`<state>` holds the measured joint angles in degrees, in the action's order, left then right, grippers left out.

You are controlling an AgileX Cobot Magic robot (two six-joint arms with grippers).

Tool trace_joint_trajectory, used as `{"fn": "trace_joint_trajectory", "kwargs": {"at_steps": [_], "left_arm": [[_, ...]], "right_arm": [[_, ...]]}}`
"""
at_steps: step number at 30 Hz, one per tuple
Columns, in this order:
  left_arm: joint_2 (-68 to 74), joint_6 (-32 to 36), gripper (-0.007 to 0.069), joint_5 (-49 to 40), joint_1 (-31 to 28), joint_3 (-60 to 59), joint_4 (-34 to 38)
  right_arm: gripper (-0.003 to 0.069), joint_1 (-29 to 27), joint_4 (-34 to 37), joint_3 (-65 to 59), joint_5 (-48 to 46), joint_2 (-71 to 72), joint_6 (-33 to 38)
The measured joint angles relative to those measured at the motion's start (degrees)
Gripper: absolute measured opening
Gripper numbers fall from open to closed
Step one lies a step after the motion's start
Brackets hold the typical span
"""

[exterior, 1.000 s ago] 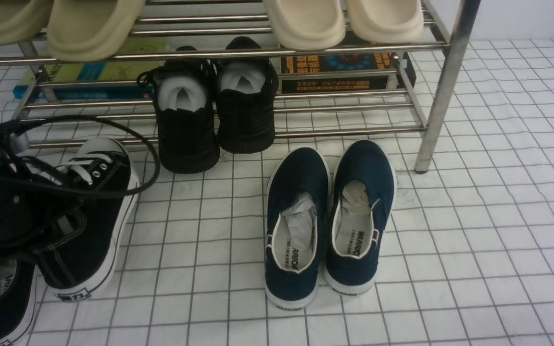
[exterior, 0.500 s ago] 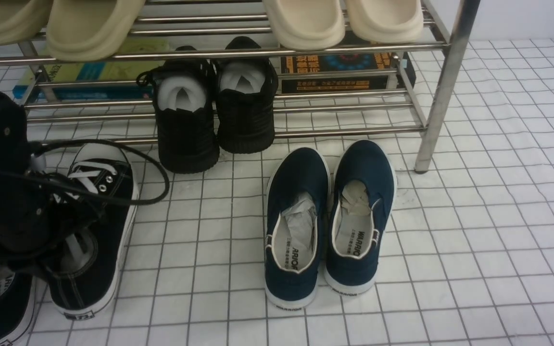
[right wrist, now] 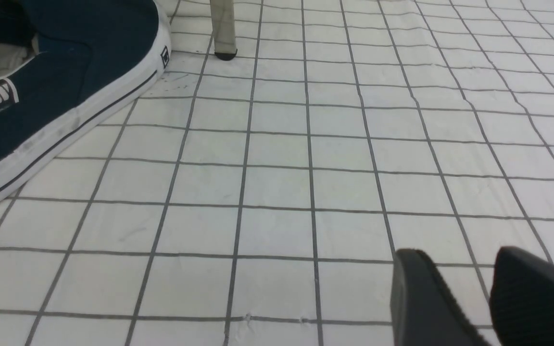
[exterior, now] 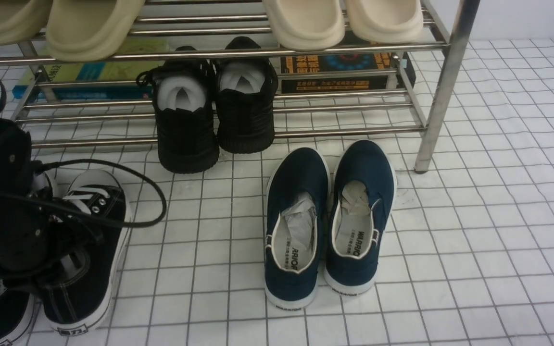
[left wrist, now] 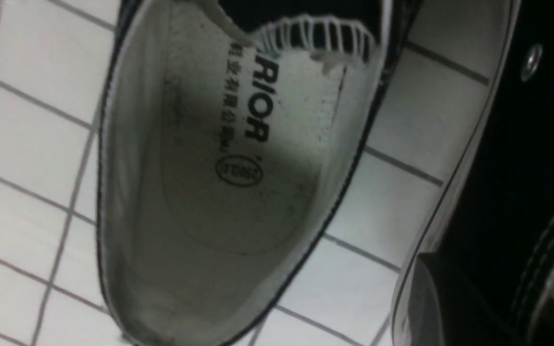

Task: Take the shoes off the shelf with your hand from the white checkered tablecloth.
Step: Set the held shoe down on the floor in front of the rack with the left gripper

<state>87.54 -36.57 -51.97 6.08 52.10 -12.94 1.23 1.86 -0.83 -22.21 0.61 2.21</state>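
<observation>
White checkered tablecloth (exterior: 474, 230) covers table. Shelf (exterior: 443, 86) at far side. Shoes (exterior: 92, 250) on cloth, near of shelf's left end, off rack. Left hand (exterior: 12, 206) over the pair, cable looping; grip state cannot tell. Right hand (right wrist: 488, 298) near of shelf leg, slightly parted, grasping nothing.

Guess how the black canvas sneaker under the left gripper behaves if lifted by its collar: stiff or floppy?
The black canvas sneaker probably flexes at the collar: its upper looks like thin canvas. The thick white rubber sole likely keeps the bottom stiff, so the toe may droop. It has no stuffing inside, unlike the navy slip-ons, so pinched walls may collapse.
</observation>
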Motion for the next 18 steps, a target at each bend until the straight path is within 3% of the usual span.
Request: {"fn": "trace_joint_trajectory", "kwargs": {"at_steps": [7,13,18], "left_arm": [[0.0,0.0,0.0088,1.9,0.0,0.0,-1.1],[-3.9,2.9,0.0260,1.1,0.0,0.5,-1.5],[-14.1,7.3,0.0257,-3.0,0.0,0.7,-1.7]], "right_arm": [[0.0239,0.0,0.0,0.0,0.0,0.0,0.0],[0.0239,0.0,0.0,0.0,0.0,0.0,0.0],[0.0239,0.0,0.0,0.0,0.0,0.0,0.0]]}}
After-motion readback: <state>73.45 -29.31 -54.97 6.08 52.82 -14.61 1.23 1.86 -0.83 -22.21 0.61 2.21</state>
